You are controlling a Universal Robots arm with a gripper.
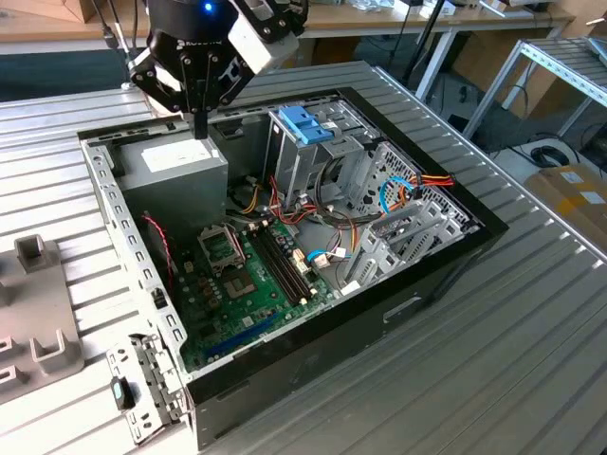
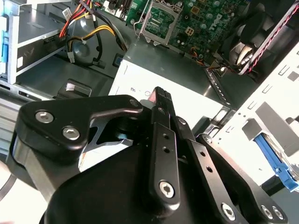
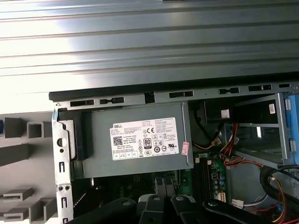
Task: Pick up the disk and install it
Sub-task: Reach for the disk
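Note:
My gripper point(image 1: 200, 121) hangs shut and empty over the back left corner of the open computer case point(image 1: 285, 351). It is just above the grey power supply box point(image 1: 175, 166) with its white label point(image 3: 145, 138). In the second wrist view the fingertips point(image 2: 161, 95) point at that label, and in the first wrist view the gripper point(image 3: 166, 204) sits low in the picture. The disk point(image 2: 274, 161) seems to be the blue-edged flat piece with a silver side in a grey holder, just outside the case wall. It is apart from the gripper.
A blue plastic bracket point(image 1: 305, 123) sits on top of the metal drive cage point(image 1: 318, 161); I cannot tell whether it carries a drive. The green motherboard point(image 1: 247, 284) and loose coloured cables point(image 1: 408, 190) fill the case. Grey fixture blocks point(image 1: 38, 322) lie on the ribbed table at the exterior view's left.

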